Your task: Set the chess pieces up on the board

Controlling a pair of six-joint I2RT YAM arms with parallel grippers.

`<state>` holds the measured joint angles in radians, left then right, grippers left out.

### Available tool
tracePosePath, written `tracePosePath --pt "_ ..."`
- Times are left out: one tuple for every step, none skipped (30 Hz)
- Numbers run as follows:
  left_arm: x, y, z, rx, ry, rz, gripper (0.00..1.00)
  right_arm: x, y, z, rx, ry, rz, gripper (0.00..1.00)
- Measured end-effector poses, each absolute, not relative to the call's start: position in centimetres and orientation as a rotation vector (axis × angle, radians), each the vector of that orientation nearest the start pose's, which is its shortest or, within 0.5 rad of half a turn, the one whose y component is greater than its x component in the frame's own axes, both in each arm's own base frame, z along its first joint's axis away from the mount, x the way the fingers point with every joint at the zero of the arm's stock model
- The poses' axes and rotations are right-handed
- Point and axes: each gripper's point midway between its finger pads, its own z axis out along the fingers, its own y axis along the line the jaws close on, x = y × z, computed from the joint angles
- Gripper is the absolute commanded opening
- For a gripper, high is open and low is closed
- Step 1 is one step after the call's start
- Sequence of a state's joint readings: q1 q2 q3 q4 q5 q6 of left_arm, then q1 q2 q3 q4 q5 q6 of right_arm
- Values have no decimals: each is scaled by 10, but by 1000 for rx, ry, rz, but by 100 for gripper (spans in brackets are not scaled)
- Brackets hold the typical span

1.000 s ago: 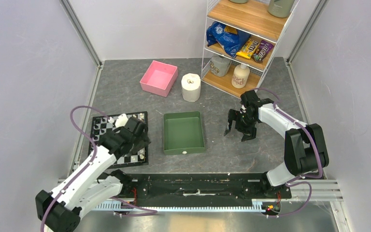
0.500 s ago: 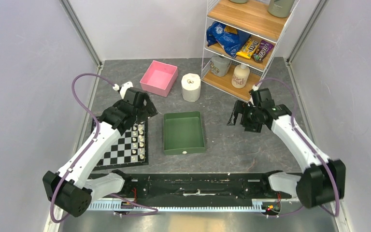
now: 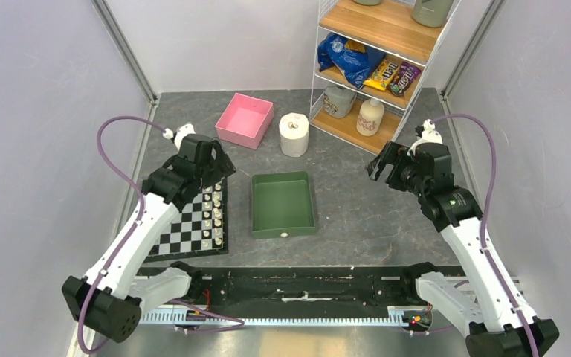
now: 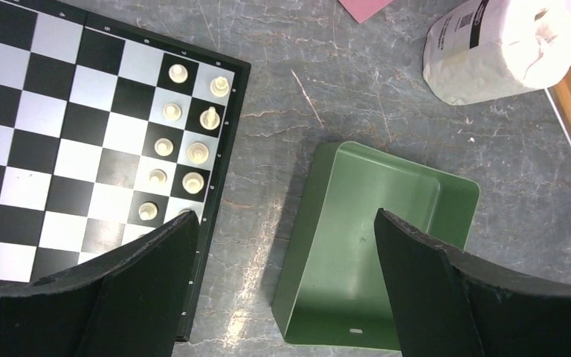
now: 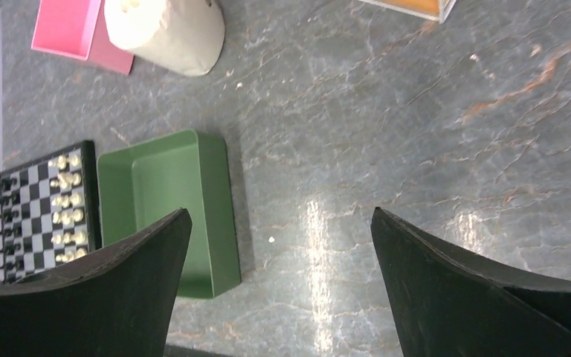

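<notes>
The chess pieces (image 4: 193,152), cream, stood in two close files along the right-hand edge of the board (image 4: 44,111), which lay on the table before the left arm. Left gripper (image 4: 286,219) hung above the strip between board and green tray (image 4: 446,193), fingers spread wide, nothing between them. Right gripper (image 5: 281,216) was likewise spread and empty, high over the table right of the tray. Risk, as judged: the pieces were small and tightly packed, so a finger descending beside one could topple its neighbour or shove the board askew. Farther back, paper roll (image 3: 294,134) and pink box (image 3: 244,119) sat well apart from the work; no hazard noted.
</notes>
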<state>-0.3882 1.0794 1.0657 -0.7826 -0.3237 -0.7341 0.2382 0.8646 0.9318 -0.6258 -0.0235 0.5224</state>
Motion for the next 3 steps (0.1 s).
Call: tracePosePath --pt "281 -82 205 -553 2244 -181 94 269 89 229 300 2135 458 99" --pt "281 -80 207 -554 2235 -177 94 272 86 230 308 2127 443 99" --pt "280 -79 208 -553 2230 -176 95 274 85 230 313 2124 434 99"
